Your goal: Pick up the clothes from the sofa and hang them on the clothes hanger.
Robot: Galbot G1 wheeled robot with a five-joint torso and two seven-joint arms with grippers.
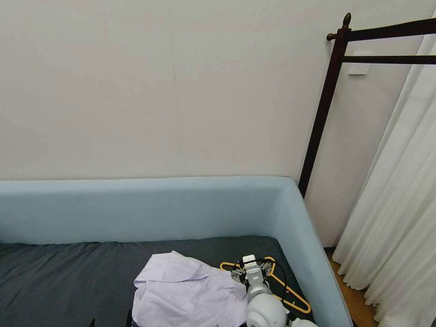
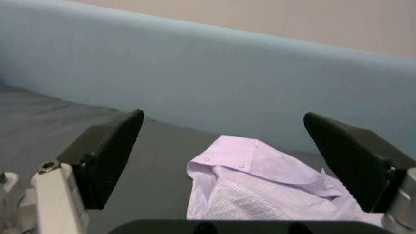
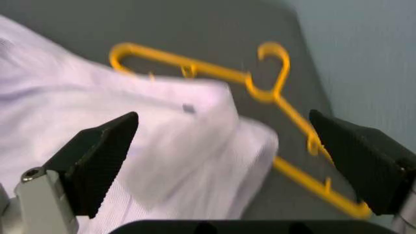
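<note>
A plain off-white wall [image 1: 170,88] fills the upper frame. Below it runs a pale blue sofa [image 1: 136,211] with a dark grey seat cushion [image 1: 61,279] at lower left. A dark wooden clothes rack [image 1: 320,122] stands at upper right, beside sheer white curtains [image 1: 402,204] that hang to a wooden floor [image 1: 351,296] at lower right.

The seat [image 1: 61,283] left of the shirt [image 1: 191,293] was bare and free to reach. The backrest [image 1: 136,208] closed the far side, the armrest [image 1: 306,252] the right side. The hanger [image 3: 261,92] lay in the narrow strip between shirt and armrest. Beyond the armrest stood the rack [image 1: 321,116] post, with a curtain [image 1: 402,204] near it.
</note>
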